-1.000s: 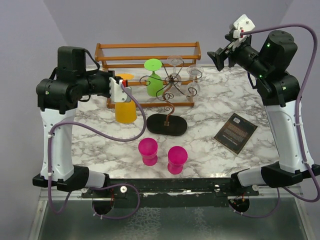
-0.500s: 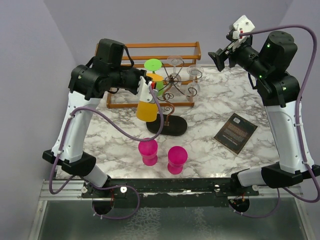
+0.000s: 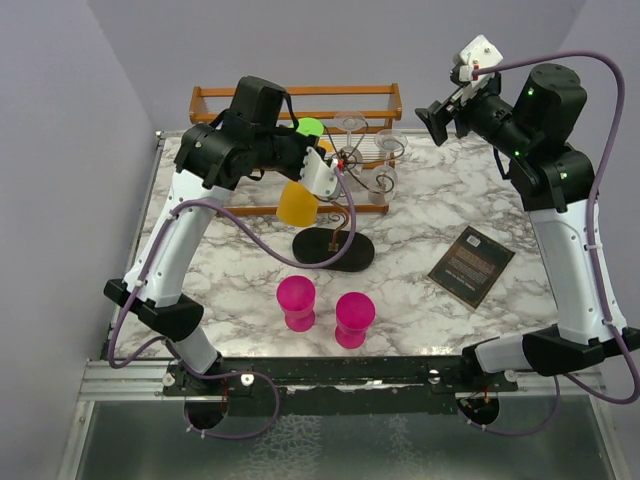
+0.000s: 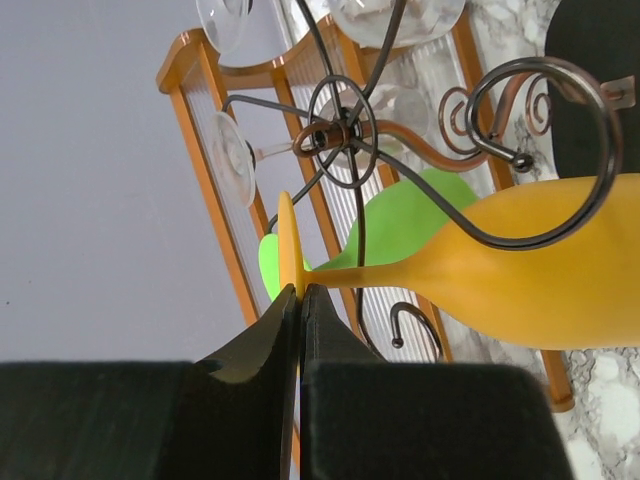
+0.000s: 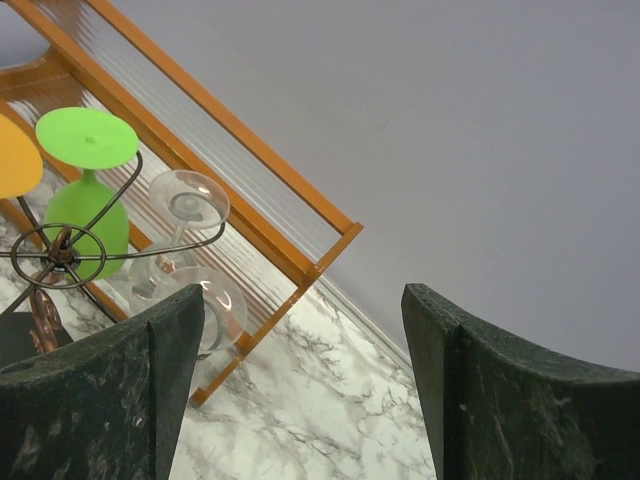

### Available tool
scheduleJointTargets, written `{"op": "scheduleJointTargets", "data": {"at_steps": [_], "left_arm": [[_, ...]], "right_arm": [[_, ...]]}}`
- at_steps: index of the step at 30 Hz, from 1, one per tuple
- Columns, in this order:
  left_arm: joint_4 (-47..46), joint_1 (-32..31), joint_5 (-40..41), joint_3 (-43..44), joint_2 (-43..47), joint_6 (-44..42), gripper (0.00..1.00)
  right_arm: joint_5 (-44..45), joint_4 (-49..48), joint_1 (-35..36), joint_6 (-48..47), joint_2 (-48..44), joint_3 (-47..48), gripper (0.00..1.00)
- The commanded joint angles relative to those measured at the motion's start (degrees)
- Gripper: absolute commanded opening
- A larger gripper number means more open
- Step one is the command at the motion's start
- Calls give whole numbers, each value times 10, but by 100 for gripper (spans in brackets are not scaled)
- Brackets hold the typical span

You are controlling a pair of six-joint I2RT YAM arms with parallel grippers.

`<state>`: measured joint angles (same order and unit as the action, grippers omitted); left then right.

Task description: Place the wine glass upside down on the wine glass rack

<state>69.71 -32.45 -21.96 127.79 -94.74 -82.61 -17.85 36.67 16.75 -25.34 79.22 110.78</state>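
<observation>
- Grips the foot of the orange wine glass (image 4: 530, 280) in the left end effector (image 4: 298, 295), fingers pressed together on it.
- Holds that glass tilted above the counter (image 3: 420, 220), bowl just left of the wine glass rack (image 3: 345, 160) stem. One scroll arm crosses in front of the bowl in the wrist view; touching or only close, cannot tell.
- Shows a green glass (image 3: 312, 127) foot-up and clear glasses (image 3: 388, 145) at the rack, with the wooden shelf (image 3: 295, 92) behind.
- Poses the right end effector (image 3: 437, 118) raised, well right of the rack, jaws wide apart, holding nothing.
</observation>
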Motion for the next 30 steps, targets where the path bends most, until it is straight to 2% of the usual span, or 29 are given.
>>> {"op": "scheduleJointTargets", "data": {"at_steps": [1,9,20,30], "left_arm": [[-33,-15,79,-6,-5,17,0],[-57,-18,136,-28,-7,43,0],[-37,-18,187,-36,6,69,2],[-9,-18,201,-30,24,86,2]], "right_arm": [[7,10,-4,-7,2,-9,79],[6,13,-4,-12,5,-7,80],[4,16,-4,-15,9,-6,80],[-4,19,-4,-18,11,-7,80]]}}
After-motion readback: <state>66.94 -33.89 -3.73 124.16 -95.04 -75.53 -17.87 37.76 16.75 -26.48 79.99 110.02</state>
